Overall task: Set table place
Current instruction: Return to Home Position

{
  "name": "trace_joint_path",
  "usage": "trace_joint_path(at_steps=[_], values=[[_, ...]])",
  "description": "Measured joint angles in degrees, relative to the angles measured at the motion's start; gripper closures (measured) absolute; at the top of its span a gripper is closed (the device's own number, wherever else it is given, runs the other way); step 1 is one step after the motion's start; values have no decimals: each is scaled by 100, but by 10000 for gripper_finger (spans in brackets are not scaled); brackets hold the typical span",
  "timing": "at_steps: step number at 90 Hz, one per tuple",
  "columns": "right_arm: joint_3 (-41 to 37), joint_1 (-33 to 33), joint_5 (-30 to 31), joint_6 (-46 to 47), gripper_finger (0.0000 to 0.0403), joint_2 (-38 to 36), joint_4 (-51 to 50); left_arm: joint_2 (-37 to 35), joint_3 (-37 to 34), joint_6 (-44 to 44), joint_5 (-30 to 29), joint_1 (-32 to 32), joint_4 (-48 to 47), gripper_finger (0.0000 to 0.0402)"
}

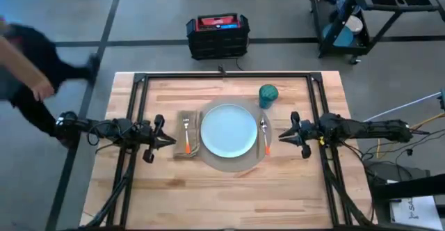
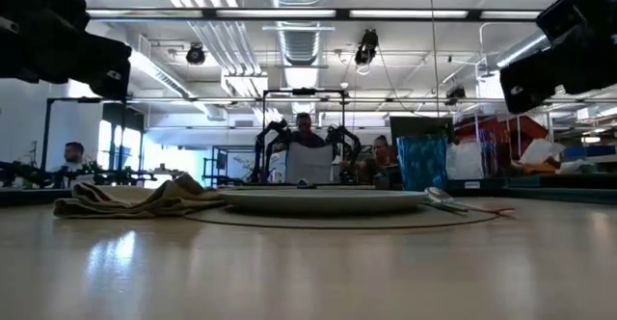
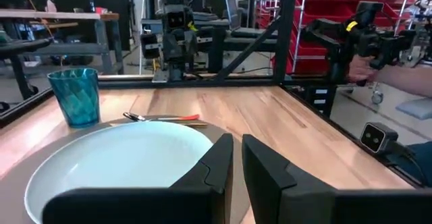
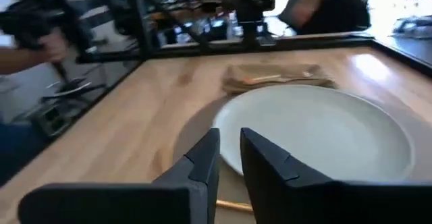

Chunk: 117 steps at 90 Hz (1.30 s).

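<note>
The table (image 1: 229, 196) holds the setting at its centre. The left gripper (image 1: 171, 140) hovers beside the napkin and the right gripper (image 1: 283, 135) beside the spoon. Both have fingers nearly together and grip nothing. The round mat (image 1: 233, 167) lies under the blue plate (image 1: 229, 134). The napkin (image 1: 180, 130) lies left of the plate with the fork (image 1: 186, 135) on it, the knife (image 1: 264, 137) lies right, and the teal cup (image 1: 268, 94) stands by the mat's edge.

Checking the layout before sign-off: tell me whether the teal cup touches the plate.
Apart. The high view shows bare mat between the teal cup and the plate.
</note>
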Motion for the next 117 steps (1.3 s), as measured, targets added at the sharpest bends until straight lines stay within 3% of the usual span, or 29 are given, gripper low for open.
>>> trace_joint_path(at_steps=[13, 39, 66, 90, 117], values=[[35, 0, 23, -52, 377, -601, -275, 30, 2, -21, 52, 0, -24, 381], [-241, 0, 153, -131, 372, -349, 507, 1, 2, 97, 83, 0, -32, 381], [-245, 0, 330, -121, 357, -286, 499, -5, 0, 159, 92, 0, -2, 381], [-245, 0, 341, 946, 368, -247, 493, 39, -2, -94, 89, 0, 22, 381], [-245, 0, 337, 1074, 376, -246, 492, 117, -2, -76, 92, 0, 73, 381]])
